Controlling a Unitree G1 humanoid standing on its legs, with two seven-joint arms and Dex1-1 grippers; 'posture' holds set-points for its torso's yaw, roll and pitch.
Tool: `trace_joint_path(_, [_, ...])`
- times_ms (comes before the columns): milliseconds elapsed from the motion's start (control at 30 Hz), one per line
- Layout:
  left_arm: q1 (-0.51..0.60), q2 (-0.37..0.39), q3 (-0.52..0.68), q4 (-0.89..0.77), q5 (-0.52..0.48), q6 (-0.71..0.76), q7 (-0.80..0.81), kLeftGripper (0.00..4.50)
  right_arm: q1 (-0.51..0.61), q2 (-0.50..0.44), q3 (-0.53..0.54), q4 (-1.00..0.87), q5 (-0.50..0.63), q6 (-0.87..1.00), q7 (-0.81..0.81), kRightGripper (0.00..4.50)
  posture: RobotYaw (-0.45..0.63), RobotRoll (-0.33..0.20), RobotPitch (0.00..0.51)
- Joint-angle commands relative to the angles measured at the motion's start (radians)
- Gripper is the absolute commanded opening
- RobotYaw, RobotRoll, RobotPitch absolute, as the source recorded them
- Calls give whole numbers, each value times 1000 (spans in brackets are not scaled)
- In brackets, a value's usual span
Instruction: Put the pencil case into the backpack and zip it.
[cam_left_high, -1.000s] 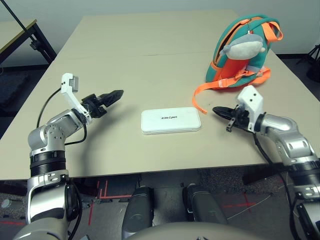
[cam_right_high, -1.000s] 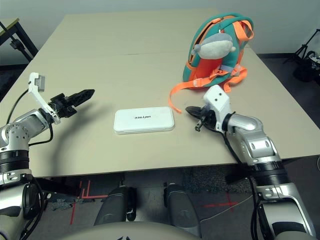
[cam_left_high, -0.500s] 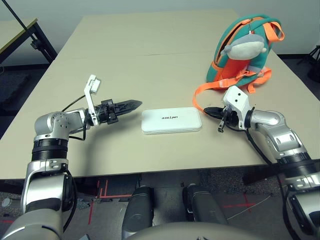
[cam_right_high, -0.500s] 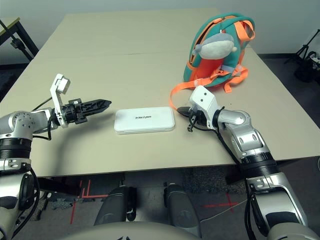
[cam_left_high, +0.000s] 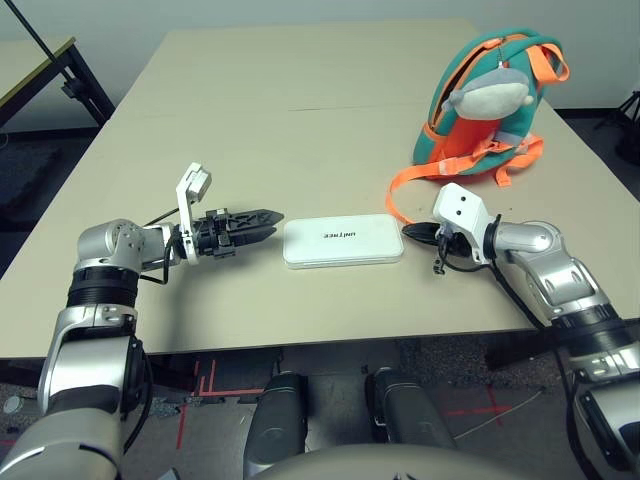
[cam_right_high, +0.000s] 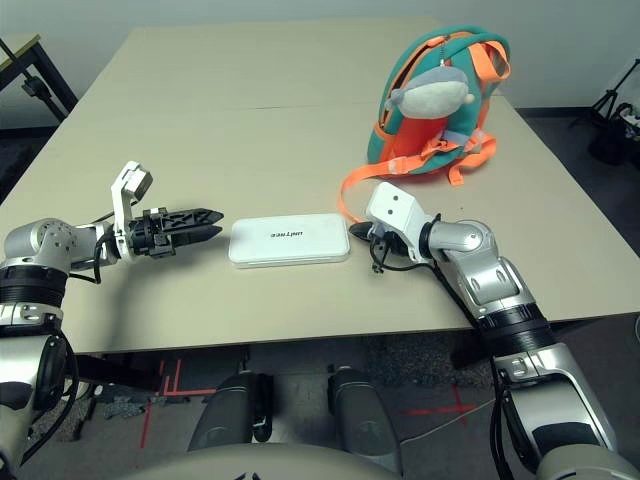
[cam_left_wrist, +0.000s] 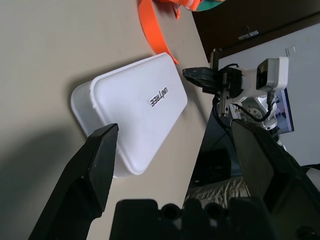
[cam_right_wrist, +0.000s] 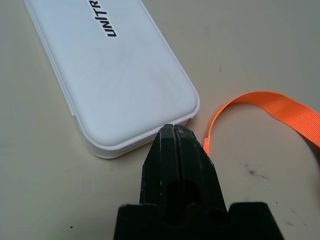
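On the left, our left jaws (cam_left_wrist: 175, 175) gape beside the case (cam_left_high: 343, 241), flat mid-worktop (cam_left_high: 250, 130); our right jaws (cam_right_wrist: 175, 127), closed, sit at its other end. Pushing there could skid it. Farther right stands the backpack (cam_left_high: 480, 110); grey wall (cam_left_high: 300, 8) behind.

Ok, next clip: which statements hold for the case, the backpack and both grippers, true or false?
1. The white pencil case lies flat on the table. True.
2. The left gripper is shut. False: its fingers stand wide open.
3. The right gripper is shut. True.
4. The pencil case is already inside the backpack. False: it lies outside, on the table between the two grippers.
5. A grey plush toy hangs on the backpack. True.
6. The backpack's straps are blue. False: they are orange.
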Motion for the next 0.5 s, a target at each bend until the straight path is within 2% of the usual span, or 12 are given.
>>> trace_joint_path(33, [-17, 22, -29, 47, 40, 0, -33, 4500, 3, -5, 15, 24, -17, -17, 3, 34, -113, 0, 95])
trace_joint_path(200, [-17, 32, -88, 105, 107, -34, -73, 4500, 5, -3, 18, 39, -36, -33, -1, 34, -114, 0, 97])
trace_joint_path(500, [-66, -5, -113, 203, 179, -91, -108, 4500, -10, -10, 45, 107, -107, -93, -8, 34, -121, 0, 98])
